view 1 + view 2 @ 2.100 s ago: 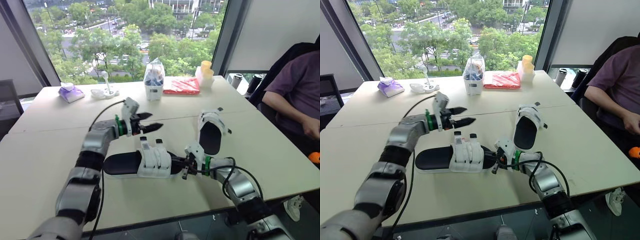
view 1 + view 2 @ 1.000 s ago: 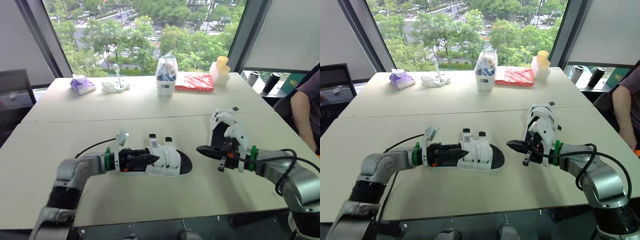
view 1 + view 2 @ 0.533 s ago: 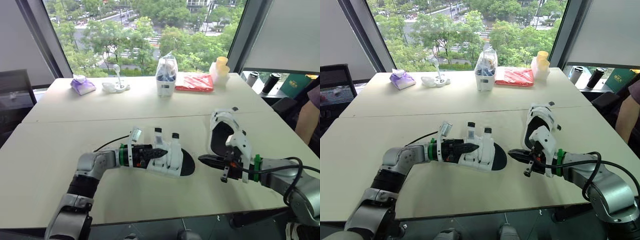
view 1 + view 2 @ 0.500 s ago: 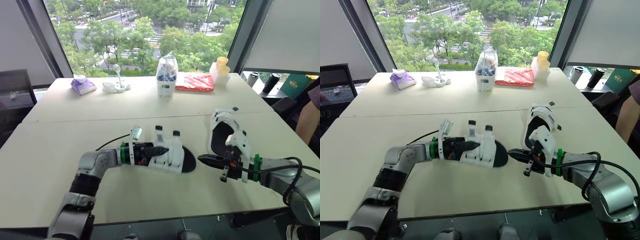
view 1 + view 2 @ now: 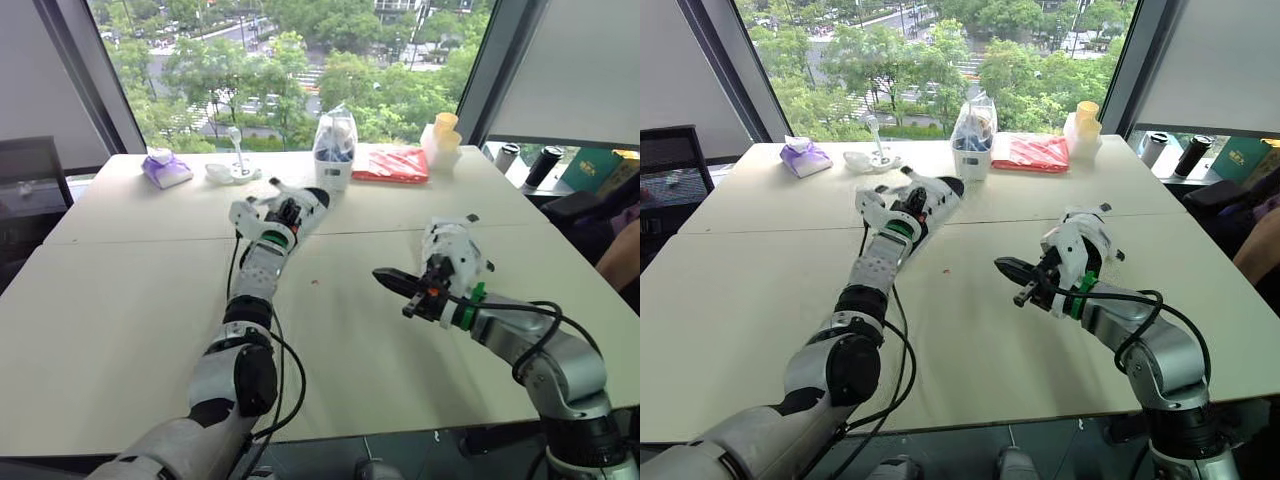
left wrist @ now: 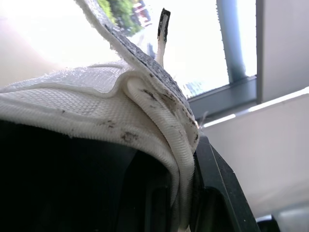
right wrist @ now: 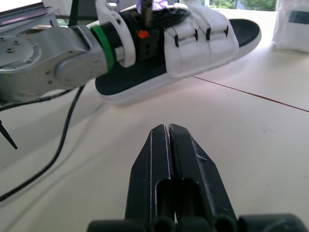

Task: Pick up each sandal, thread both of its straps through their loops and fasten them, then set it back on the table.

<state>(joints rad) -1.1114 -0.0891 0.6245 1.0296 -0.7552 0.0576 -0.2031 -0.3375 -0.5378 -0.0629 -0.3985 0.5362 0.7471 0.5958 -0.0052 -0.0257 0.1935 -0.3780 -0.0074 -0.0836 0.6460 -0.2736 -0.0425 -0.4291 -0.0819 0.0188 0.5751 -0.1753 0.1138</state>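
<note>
Firstly, in the head views, the left fingers point(image 5: 289, 211) are closed on the black-soled sandal with white mesh straps point(image 5: 307, 200). This sandal continues beyond their tips toward the clear plastic container of small items point(image 5: 335, 158) and ends near it. Whether its sole touches the beige counter point(image 5: 120, 300) below the fingers, I cannot tell. The right fingers point(image 5: 388, 279) are pressed together with nothing between them, and they hang a little above the counter. The gripped sandal is well apart from their tips, on the other side of the counter's seam. Just behind these fingers, beside the wrist, the second white-strapped sandal point(image 5: 452, 243) lies flat on the counter.

Next, in the left wrist view, a white mesh strap point(image 6: 91, 96) is folded tightly against one black finger point(image 6: 215, 193). A thin strap end with a dark tip point(image 6: 163, 24) stands up beyond them.

Lastly, in the right wrist view, the two right fingers meet along their whole length and hold nothing. Ahead of their tips the gripped sandal is tilted, and the left fingers reach in under its straps. A black cable point(image 7: 63, 145) runs from the left arm down to the counter, between that arm and the right fingertips.
</note>
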